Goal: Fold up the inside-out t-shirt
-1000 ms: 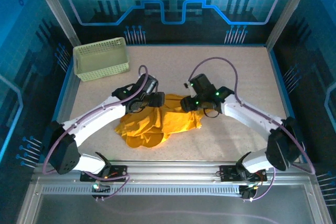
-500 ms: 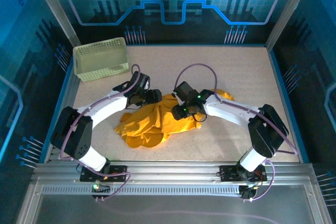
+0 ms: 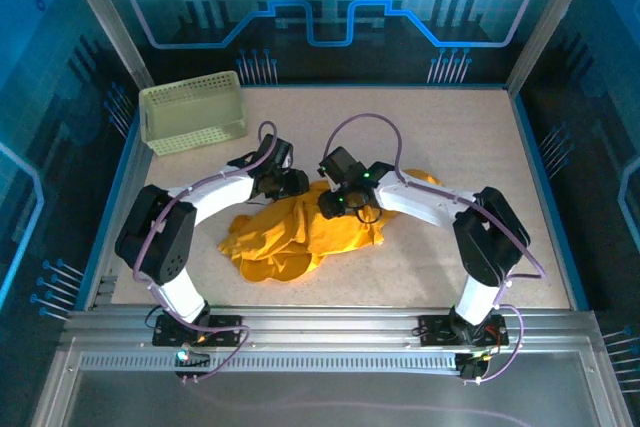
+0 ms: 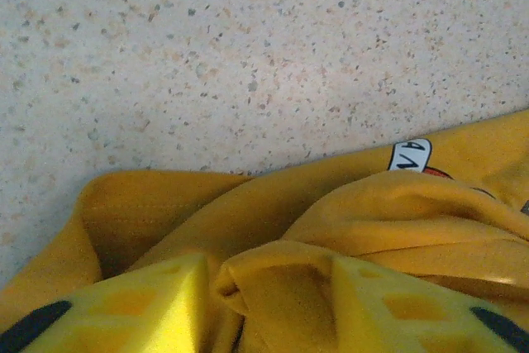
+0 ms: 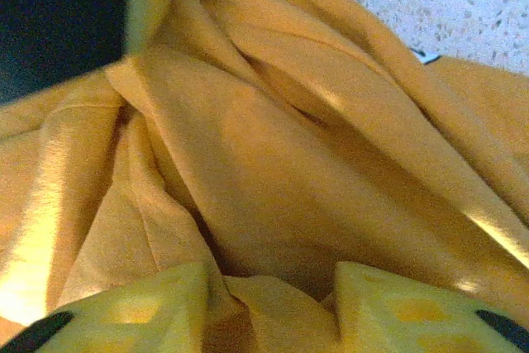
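The left gripper (image 4: pixel 269 307) sits at the far edge of the inside-out t-shirt (image 3: pixel 300 232), just left of the heap's middle. Its jaws are narrowed on a raised ridge of cloth that fills the gap and touches both yellow fingers (image 4: pixel 165 303). I judge this a pinch on the garment's far rim, taken there so that the edge can be lifted and drawn out flat. Part of a printed graphic shows on the cloth beyond this grip and to its right. That belongs to the shirt's right side, and does not mark the neck.

The shirt itself lies crumpled on the speckled table (image 3: pixel 450 127), around the centre and slightly to the near side. No sleeve can be picked out clearly, but a stitched hem shows at the left. Its long axis runs slantwise, from a rounded lobe at the near left to a thinner tail at the far right that passes under the right arm. Which end is the collar I cannot say for certain.

The right gripper (image 5: pixel 277 312) is over the body of the heap, in from the far edge, just beside the left one and to its right. Its jaws are likewise narrow, with a bunched fold between them touching both pads. Two grips side by side probably serve to pull the cloth apart and open the heap before any fold.
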Robot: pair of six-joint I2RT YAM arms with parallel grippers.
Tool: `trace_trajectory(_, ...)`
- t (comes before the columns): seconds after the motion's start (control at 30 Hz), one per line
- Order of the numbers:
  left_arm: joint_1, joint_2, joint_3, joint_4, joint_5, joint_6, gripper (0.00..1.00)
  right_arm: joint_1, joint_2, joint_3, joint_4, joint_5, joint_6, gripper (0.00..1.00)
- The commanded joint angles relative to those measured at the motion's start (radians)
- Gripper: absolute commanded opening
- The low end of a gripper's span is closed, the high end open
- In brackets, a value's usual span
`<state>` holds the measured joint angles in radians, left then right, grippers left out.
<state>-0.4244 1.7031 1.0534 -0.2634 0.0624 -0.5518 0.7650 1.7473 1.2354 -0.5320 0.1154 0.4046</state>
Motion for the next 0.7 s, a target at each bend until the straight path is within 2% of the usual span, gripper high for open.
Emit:
trace_trajectory(0.0,0.011,0.005,0.033,0.010,0.033,-0.005,0.33,0.003,0.000,0.025,-0.040,0.036,0.008,0.37)
trace_trajectory(0.13,0.010,-0.002,0.031,0.014,0.043,-0.005,0.17,0.006,-0.025,0.013,-0.048,0.056,-0.003,0.14)
trace_trajectory(0.23,0.009,-0.008,0.032,0.015,0.048,-0.002,0.10,0.008,-0.065,-0.009,-0.038,0.052,-0.011,0.00)
trace_trajectory(0.37,0.009,-0.022,0.032,0.008,0.046,0.002,0.00,0.016,-0.145,-0.041,-0.026,0.066,-0.018,0.00)
trace_trajectory(0.5,0.009,-0.077,0.022,0.014,0.046,-0.002,0.00,0.019,-0.229,-0.065,-0.025,0.086,-0.026,0.00)
trace_trajectory(0.67,0.003,-0.222,-0.004,0.034,0.038,0.000,0.00,0.019,-0.343,-0.103,0.001,0.117,-0.037,0.00)
